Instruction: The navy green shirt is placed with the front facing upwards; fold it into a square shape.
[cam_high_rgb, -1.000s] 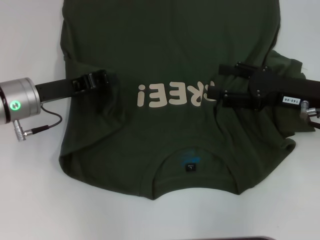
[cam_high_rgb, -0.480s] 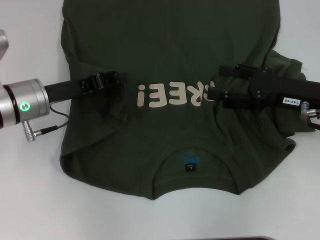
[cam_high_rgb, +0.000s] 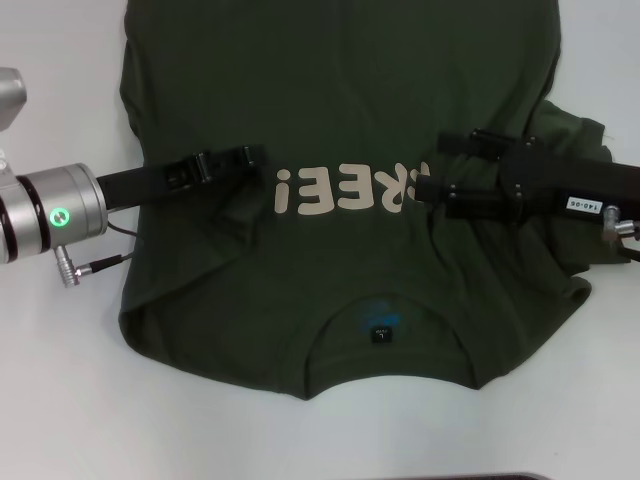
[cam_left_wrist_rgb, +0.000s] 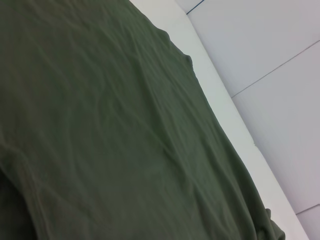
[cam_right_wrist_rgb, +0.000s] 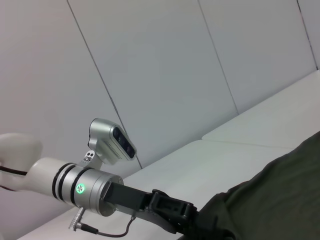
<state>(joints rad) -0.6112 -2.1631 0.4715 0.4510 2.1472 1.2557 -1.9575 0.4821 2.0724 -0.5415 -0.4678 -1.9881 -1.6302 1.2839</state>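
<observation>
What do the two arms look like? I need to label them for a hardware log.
The left end effector is black, on a silver cylindrical wrist with a glowing green ring light and a thin black cable with a metal plug. The right end effector is black and boxy, bolted, with a white label reading 140-06.

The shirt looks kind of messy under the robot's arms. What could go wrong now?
The shirt is bunched up on the robot's right side, near the right gripper, so a fold there might trap wrinkles. The left gripper sits over the cloth and could drag it, skewing the letters. Then the square may come out crooked.
</observation>
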